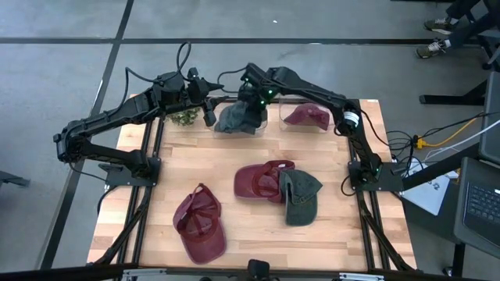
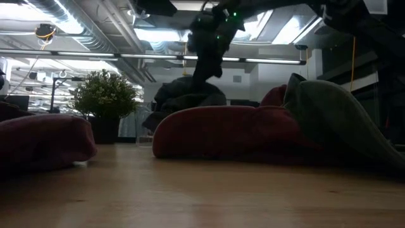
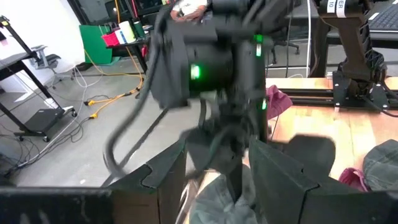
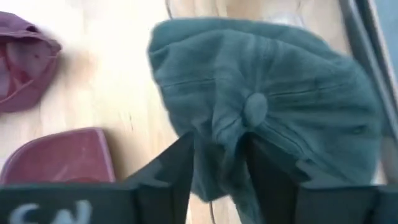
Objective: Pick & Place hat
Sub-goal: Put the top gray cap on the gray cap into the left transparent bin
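At the far edge of the wooden table (image 1: 250,234), the right gripper (image 1: 248,100) hangs over a grey-green hat (image 1: 238,119), its 2 fingers parted a little with a fold of the crown between them. The left gripper (image 1: 209,114) hovers well above the table, higher than that hat, fingers apart and holding nothing. 2 maroon hats and another green one lie nearer the front.

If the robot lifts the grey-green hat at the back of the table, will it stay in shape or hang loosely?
The grey-green hat will probably sag: its cloth is creased and bunched between the right gripper's fingers. It looks light for its size, being thin fabric. It is unlikely to roll, since it lies slumped in a heap in the high view.
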You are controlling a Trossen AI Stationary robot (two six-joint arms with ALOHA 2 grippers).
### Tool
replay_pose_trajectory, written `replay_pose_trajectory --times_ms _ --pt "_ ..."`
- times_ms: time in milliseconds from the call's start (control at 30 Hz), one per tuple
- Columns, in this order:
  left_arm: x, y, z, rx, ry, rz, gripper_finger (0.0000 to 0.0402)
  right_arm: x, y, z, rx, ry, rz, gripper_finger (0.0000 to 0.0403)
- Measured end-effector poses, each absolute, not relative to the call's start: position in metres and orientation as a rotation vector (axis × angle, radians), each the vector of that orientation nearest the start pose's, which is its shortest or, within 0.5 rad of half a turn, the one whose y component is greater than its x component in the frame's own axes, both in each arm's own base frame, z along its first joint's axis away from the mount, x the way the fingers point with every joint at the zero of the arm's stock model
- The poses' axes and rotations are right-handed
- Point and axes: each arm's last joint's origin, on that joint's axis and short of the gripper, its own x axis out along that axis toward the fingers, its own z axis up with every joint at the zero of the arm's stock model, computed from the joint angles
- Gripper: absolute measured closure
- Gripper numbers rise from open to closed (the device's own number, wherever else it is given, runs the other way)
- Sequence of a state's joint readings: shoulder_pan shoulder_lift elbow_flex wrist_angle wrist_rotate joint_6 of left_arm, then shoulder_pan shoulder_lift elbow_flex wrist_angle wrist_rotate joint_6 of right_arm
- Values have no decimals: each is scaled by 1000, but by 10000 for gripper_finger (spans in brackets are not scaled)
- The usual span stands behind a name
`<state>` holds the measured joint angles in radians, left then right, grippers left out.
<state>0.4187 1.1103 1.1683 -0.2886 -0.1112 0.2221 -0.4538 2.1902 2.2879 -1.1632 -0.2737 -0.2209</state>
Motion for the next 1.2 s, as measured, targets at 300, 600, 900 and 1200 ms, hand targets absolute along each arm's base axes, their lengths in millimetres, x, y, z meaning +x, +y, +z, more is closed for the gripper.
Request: replay_pose_trajectory --times_ms 300,600,900,1200 --pt "216 100 392 180 290 500 231 393 -181 362 10 963 -29 190" --pt "216 100 392 180 291 499 231 404 -193 391 -174 726 -274 247" --pt "216 100 392 180 292 501 231 421 -202 356 -172 824 -253 390" --pt "216 100 392 180 294 502 231 428 -202 309 36 1015 -154 394"
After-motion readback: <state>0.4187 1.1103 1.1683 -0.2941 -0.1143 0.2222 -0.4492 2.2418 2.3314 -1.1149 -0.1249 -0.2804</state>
